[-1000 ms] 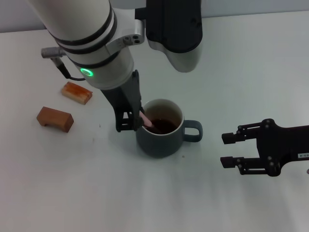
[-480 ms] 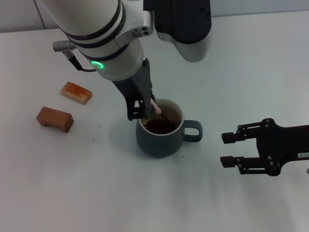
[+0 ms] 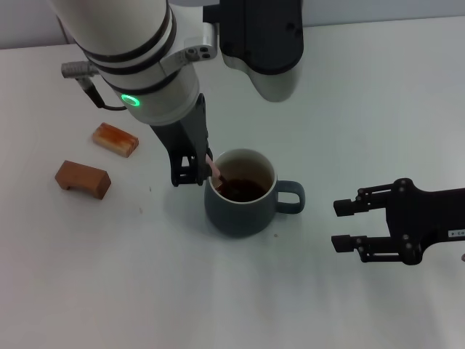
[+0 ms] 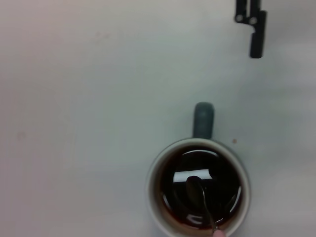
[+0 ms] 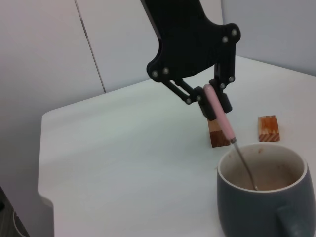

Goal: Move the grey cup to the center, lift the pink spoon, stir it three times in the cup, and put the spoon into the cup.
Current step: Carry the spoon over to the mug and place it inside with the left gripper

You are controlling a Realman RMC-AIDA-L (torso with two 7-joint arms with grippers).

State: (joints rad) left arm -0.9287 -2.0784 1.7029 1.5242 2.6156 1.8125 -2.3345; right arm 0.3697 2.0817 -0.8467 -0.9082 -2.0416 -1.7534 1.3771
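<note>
One mug [image 3: 242,202] stands mid-table [image 3: 109,291], and the left gripper [image 3: 195,173], fingers clamped on the one spoon [image 5: 219,115], holds it tilted with its bowl in the brown liquid. Two brown blocks [image 3: 82,179] lie toward the table's left edge. The right gripper [image 3: 347,225] hovers toward the right edge, fingers apart.

Glazed ceramic, metal, matt plastic and wood-like blocks

The grey cup [image 3: 241,205] looks like smooth ceramic with a soft sheen, its brown liquid glossy. The pink spoon [image 5: 220,117] has a smooth plastic-looking handle and thin shiny metal neck. The left gripper [image 3: 195,166] is matt black. 2 brown blocks [image 3: 83,179] look wooden; the table [image 3: 109,291] is smooth matt white.
</note>
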